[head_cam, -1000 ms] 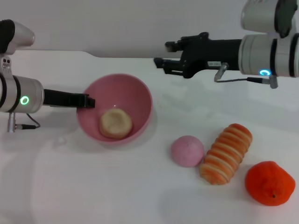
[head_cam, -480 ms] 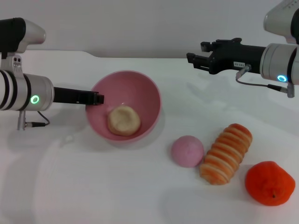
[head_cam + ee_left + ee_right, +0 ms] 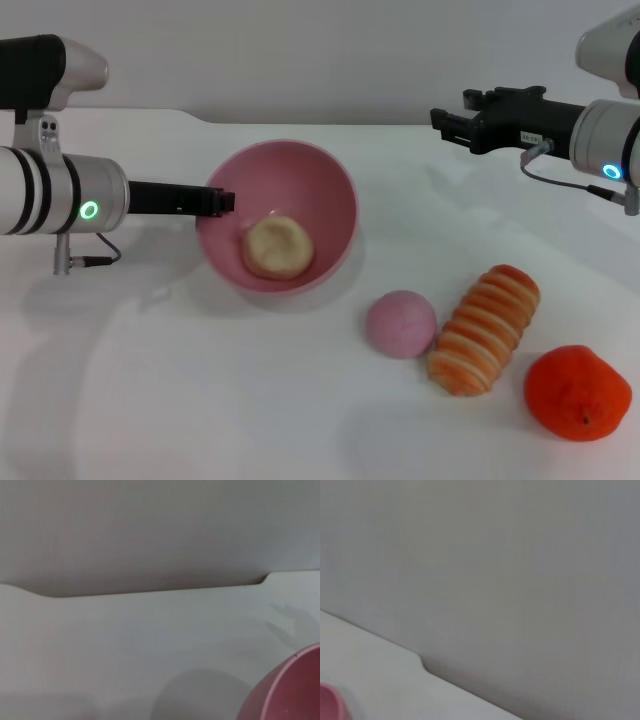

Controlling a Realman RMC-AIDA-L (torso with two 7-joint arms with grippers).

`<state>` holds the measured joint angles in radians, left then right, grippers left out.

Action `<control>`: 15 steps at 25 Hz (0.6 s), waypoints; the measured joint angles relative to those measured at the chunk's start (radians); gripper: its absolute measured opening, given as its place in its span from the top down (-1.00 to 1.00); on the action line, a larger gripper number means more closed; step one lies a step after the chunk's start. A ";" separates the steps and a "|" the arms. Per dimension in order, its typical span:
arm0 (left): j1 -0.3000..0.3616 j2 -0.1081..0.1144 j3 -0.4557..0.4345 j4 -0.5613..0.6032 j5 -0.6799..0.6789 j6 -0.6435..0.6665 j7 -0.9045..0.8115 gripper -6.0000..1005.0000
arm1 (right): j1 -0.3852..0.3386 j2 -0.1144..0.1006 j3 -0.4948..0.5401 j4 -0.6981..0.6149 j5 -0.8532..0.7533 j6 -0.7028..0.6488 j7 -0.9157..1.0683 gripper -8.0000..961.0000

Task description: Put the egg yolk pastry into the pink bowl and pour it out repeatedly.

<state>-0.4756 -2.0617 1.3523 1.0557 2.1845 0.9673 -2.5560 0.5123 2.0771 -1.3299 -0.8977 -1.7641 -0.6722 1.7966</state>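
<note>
The pink bowl [image 3: 320, 190] is tipped with its opening toward me, left of the table's middle. The egg yolk pastry [image 3: 278, 246] lies inside it, low against the wall. My left gripper [image 3: 222, 201] is shut on the bowl's left rim and holds it. Part of the bowl's outer wall shows in the left wrist view [image 3: 290, 690], and a sliver of pink shows in the right wrist view [image 3: 329, 703]. My right gripper [image 3: 450, 118] hangs open and empty above the table's back right, well apart from the bowl.
A smooth pink ball [image 3: 401, 323], a long orange-and-cream striped bread [image 3: 485, 328] and an orange [image 3: 578, 392] lie in a row at the front right. The white table [image 3: 200, 400] ends at a back edge against a grey wall.
My left gripper has carried the bowl, with the pastry in it, to the right and a little back. My right gripper has drawn away to the right.
</note>
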 joint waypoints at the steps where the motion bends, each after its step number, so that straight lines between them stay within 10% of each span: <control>1: 0.001 0.000 0.003 0.000 -0.004 -0.005 0.001 0.99 | 0.000 0.000 -0.002 0.003 0.002 0.012 0.000 -0.12; 15: -0.002 0.000 0.013 0.001 -0.022 -0.042 0.003 0.99 | 0.012 -0.001 -0.008 0.032 0.041 0.122 0.000 -0.12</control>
<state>-0.4780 -2.0616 1.3653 1.0569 2.1624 0.9253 -2.5526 0.5245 2.0763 -1.3377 -0.8661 -1.7226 -0.5498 1.7962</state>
